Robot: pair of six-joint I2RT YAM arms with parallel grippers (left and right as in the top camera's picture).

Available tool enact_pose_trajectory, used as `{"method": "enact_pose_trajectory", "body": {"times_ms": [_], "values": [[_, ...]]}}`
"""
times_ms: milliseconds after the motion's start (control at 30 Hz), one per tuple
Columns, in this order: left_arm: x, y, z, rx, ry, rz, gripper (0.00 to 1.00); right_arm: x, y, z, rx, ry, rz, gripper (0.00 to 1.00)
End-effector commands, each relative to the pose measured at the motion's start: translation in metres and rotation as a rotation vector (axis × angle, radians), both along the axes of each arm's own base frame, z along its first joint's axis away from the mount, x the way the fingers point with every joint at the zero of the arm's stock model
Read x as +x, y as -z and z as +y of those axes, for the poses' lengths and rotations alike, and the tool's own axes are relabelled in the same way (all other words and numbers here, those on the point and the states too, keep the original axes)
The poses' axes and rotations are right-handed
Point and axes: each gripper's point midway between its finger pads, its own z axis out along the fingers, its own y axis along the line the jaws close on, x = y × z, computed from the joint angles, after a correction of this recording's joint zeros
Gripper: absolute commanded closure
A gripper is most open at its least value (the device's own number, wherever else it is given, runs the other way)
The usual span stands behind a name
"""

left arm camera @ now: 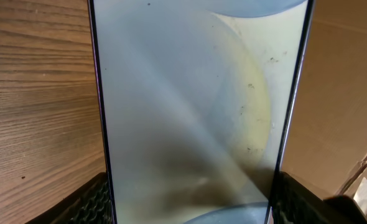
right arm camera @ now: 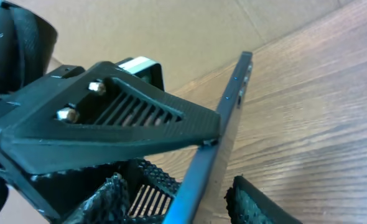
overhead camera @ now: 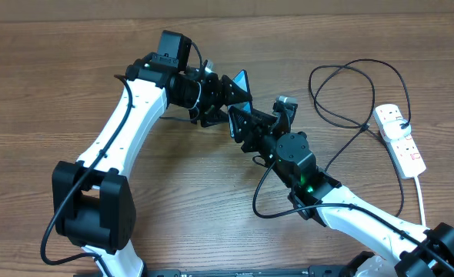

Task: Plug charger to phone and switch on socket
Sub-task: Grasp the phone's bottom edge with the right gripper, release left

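My left gripper (overhead camera: 225, 100) is shut on the phone (overhead camera: 243, 80) and holds it on edge above the table, its cyan screen just showing. In the left wrist view the phone (left arm camera: 190, 112) fills the frame between both fingers (left arm camera: 190, 208). My right gripper (overhead camera: 242, 125) is right beside it. In the right wrist view its fingers (right arm camera: 186, 199) straddle the phone's thin edge (right arm camera: 224, 134) with a gap on each side, open. The charger's black cable (overhead camera: 348, 91) lies looped at the right and runs to the white socket strip (overhead camera: 400, 138). Its connector tip is not discernible.
The socket's thick white cord (overhead camera: 422, 192) runs toward the front right. The left gripper's black finger (right arm camera: 109, 124) crosses the right wrist view just above the right fingers. A brown cardboard wall (overhead camera: 235, 9) lines the table's far edge.
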Motion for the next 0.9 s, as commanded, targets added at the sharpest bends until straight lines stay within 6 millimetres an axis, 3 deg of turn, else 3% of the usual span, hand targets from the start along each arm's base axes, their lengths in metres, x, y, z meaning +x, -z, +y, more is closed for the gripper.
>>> {"method": "enact_pose_trajectory", "body": {"times_ms": [0, 200, 333, 867], "values": [[0.0030, -0.0107, -0.0075, -0.028, 0.006, -0.011, 0.72, 0.0018, -0.0077, 0.0048, 0.021, -0.004, -0.003, 0.48], [0.0035, -0.0110, -0.0076, -0.029, 0.000, -0.006, 0.72, 0.0013, -0.0055, 0.0049, 0.030, 0.001, 0.014, 0.52], [0.0034, -0.0103, -0.0081, -0.024, -0.003, -0.004, 0.72, 0.0010, -0.0038, 0.0048, 0.025, 0.001, 0.019, 0.65], [0.0058, -0.0021, -0.0074, 0.037, -0.030, -0.007, 0.69, 0.0000, -0.0037, 0.0060, 0.026, -0.005, 0.020, 0.91]]}}
